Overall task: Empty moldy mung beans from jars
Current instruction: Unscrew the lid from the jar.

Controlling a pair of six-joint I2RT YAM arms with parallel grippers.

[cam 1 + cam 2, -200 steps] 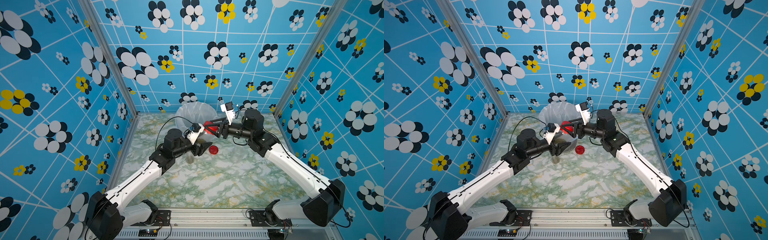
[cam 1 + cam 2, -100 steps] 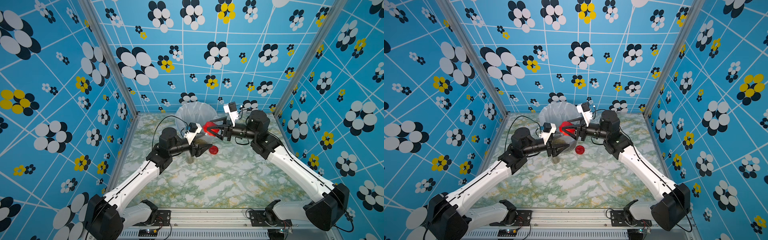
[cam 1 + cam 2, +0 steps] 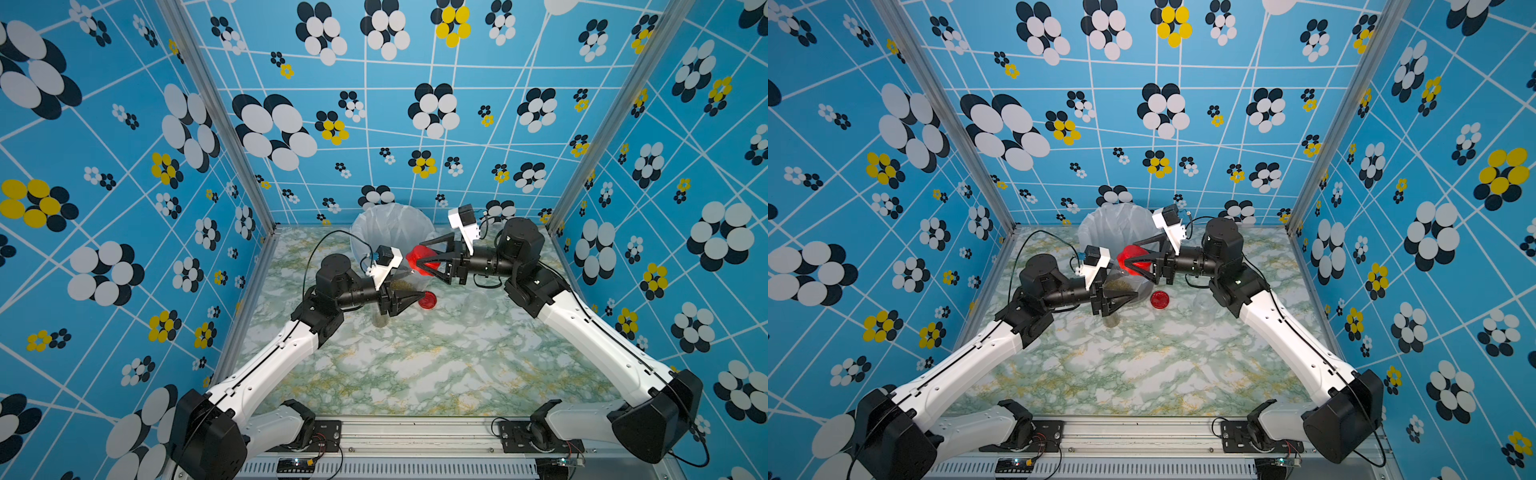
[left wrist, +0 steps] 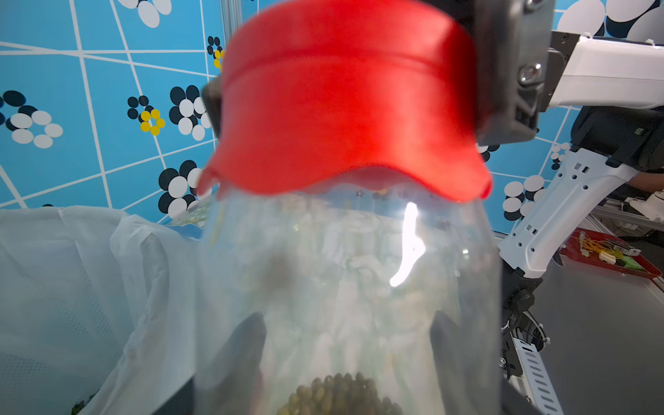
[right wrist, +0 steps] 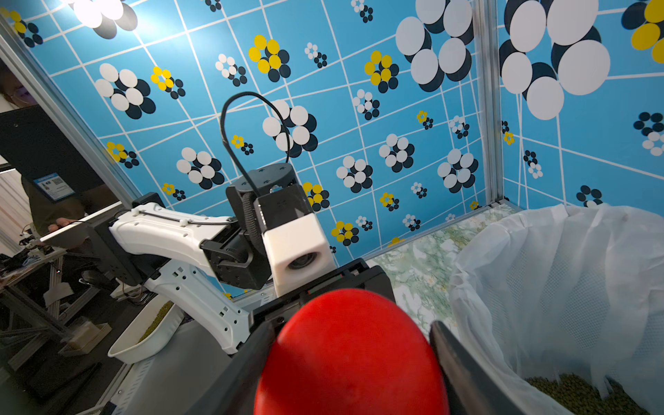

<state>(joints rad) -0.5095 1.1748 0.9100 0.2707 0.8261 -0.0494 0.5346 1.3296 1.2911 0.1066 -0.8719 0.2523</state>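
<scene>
**Change from one second earlier.** The left arm's wrist housing sits farther toward 9 o'clock, and the right arm's farther toward 3 o'clock. The red lid (image 3: pixel 413 254) remains at about the same spot, at about 4 o'clock of the bucket (image 3: pixel 374 232).

**Grip state.** The left gripper (image 3: pixel 411 299) is clamped on the jar (image 4: pixel 345 269), one finger on each side of its wall. The right gripper (image 3: pixel 422 255) is clamped on the red lid at the jar mouth. The jar is held tilted off the table, and the mung beans (image 4: pixel 337 391) lie at its gripped end.

**Table.** A loose lid (image 3: pixel 428 300) lies at 6 o'clock of the red lid. A clear jar (image 3: pixel 476 305) stands at 3 o'clock of the loose lid, and a slim jar (image 3: pixel 380 321) at 8 o'clock.

**Limits of view.**
- The seam between red lid and jar is blurred in the left wrist view, so whether the two are still joined cannot be told.
- The jar base is cut off at that frame's edge.
- In both top views the jar wall barely shows.
- In the right wrist view the red lid hides the jar.
- The left gripper covers the top of the slim jar.
- The contents of the clear jar cannot be made out.
</scene>
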